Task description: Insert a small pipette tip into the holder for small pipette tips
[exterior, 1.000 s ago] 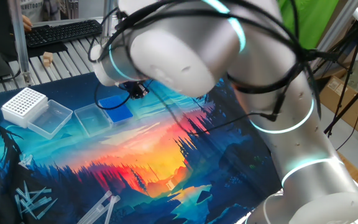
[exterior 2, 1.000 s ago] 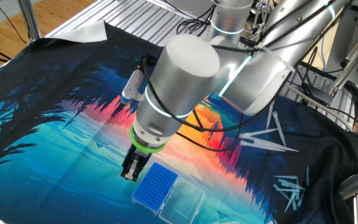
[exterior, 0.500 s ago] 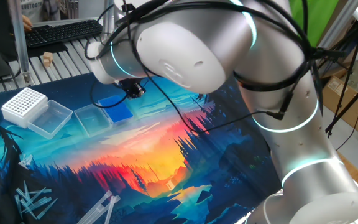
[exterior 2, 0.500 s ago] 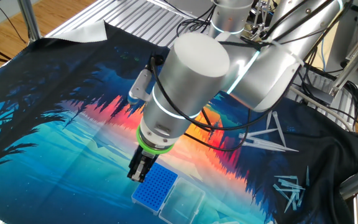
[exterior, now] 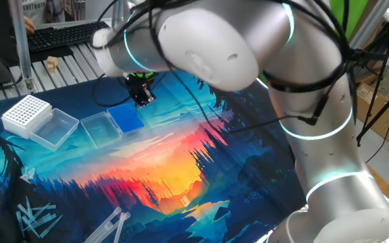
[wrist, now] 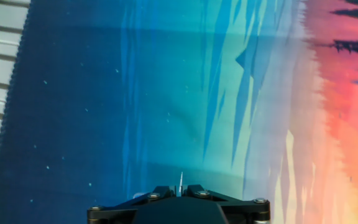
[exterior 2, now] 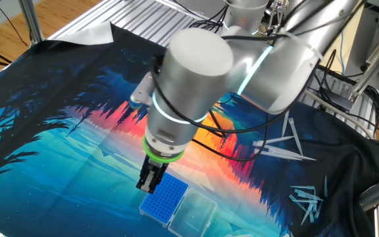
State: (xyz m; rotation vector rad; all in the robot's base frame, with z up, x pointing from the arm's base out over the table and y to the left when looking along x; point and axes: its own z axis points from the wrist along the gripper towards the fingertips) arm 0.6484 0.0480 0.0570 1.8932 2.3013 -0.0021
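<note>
**Closed jaws carry a sliver of a tip above the blue rack's near edge**

The biggest risk, as I judge it, is a miss on the grid. The holder for small pipette tips [exterior 2: 165,198] has very fine holes, and the gripper [exterior 2: 149,182] hangs over one end of it rather than its middle; a descent from here could plant the point on the web between holes or off the rim. A hard push down could then bend the tip or shove the light rack across the printed mat [exterior 2: 58,151].

A lesser risk is tilt. The small pipette tip [wrist: 181,180] is pinched between jaws closed almost fully, and only its thin point shows past them in the hand view. If it sits crooked in that grip, it would meet a hole at an angle and jam or slip.

The rack lies just below the fingertips and a little to one side, its clear lid [exterior 2: 193,215] folded out on the far side from the hand. The hand view shows only mat ahead, not the rack.
</note>
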